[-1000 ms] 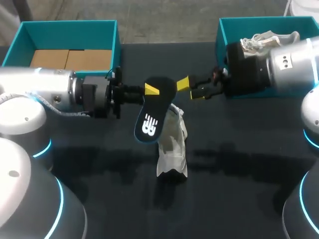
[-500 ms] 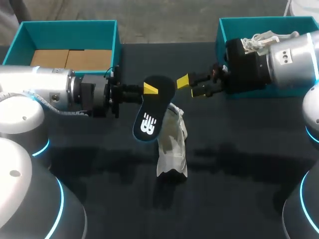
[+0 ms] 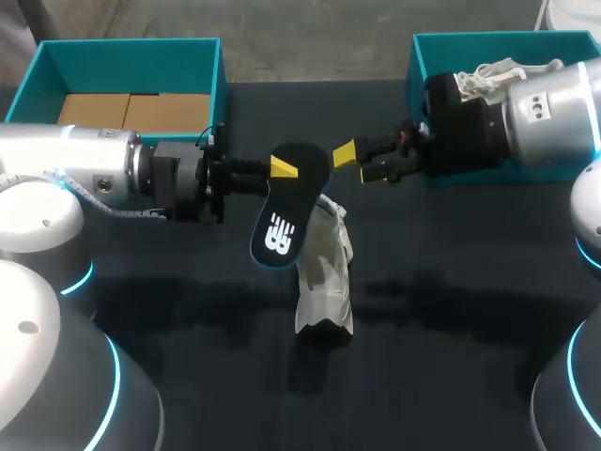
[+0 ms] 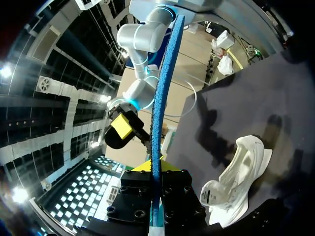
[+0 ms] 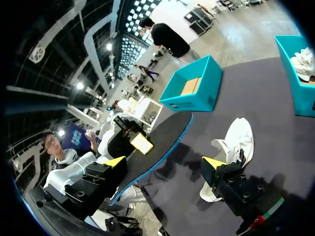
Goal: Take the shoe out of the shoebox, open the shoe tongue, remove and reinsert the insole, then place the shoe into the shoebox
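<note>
Left arm level, reaching in from left; left gripper [image 3: 285,167] clamped on far end of black insole [image 3: 280,225]. Insole slants down toward near side, over white shoe [image 3: 324,272]. Right arm in from right; right gripper [image 3: 346,155] spread wide, insole's far end just beyond fingertips. Shoe lies mid-table, well apart from left shoebox [image 3: 223,85] and right shoebox [image 3: 413,66] at far edge.

Left arm [image 3: 84,174] stretched level to the insole [image 3: 280,230], left gripper [image 3: 286,167] clamped on its upper end, right arm [image 3: 545,113] level opposite, right gripper [image 3: 352,158] spread wide just beside the insole.
</note>
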